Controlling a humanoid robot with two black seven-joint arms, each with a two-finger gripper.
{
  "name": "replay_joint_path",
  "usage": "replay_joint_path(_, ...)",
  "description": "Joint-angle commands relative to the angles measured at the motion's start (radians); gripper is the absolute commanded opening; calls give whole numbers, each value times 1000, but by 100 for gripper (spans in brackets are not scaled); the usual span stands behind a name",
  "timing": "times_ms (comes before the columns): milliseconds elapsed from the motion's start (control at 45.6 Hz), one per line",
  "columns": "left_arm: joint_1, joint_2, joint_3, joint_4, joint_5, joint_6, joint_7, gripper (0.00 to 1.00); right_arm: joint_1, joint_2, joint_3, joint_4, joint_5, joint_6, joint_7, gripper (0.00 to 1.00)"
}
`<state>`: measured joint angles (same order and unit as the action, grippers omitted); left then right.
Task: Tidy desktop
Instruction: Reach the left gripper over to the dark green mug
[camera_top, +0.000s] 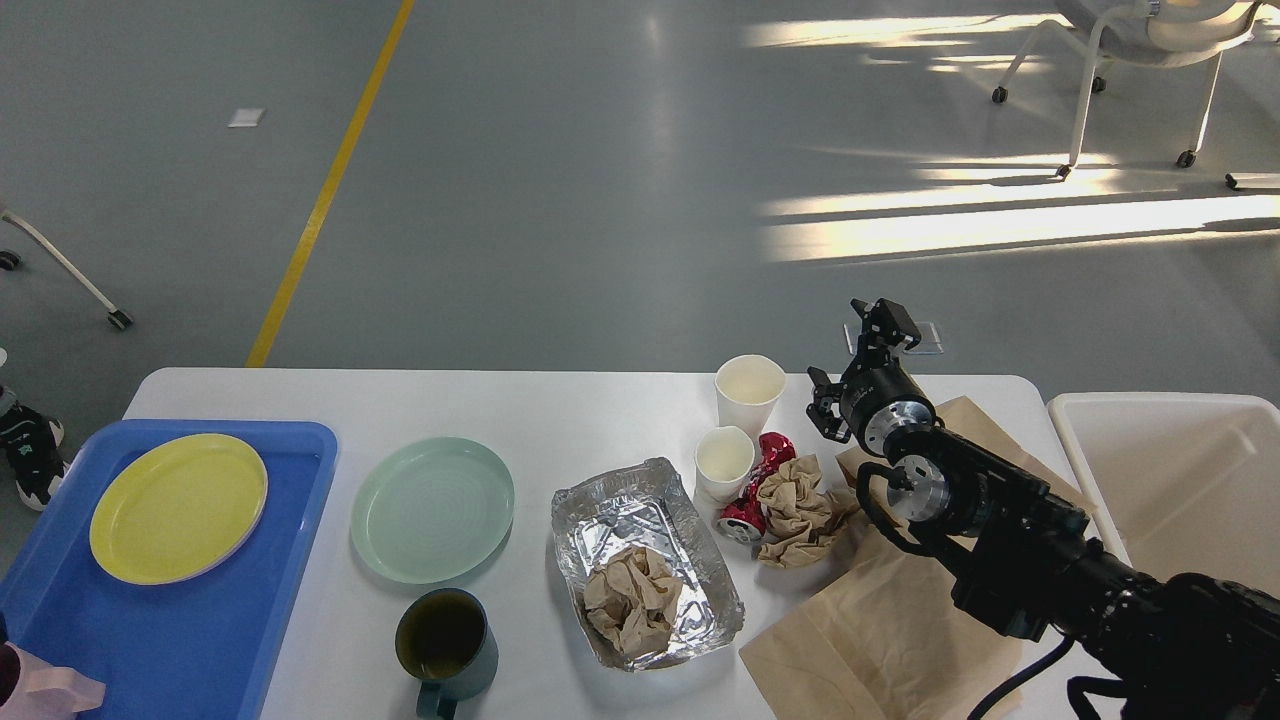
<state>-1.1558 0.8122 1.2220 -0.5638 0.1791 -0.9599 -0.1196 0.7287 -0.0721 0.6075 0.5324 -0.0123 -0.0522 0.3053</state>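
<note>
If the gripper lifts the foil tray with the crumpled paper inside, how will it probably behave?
The foil tray looks thin and already wrinkled, so it would probably bend or dent under a pinch. It likely weighs little, holding only a crumpled paper ball. Pushed across the smooth desktop, it may slide easily.
</note>
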Motion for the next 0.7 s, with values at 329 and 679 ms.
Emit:
replay_joint_path(329, -258, -76, 218, -30, -1, 0, 3, 94, 0, 0, 0, 0, 0, 0, 0, 100)
replay_joint_path(679, -441, -413, 291, -100, -1, 0, -2, 94, 0, 0, 0, 0, 0, 0, 0, 100)
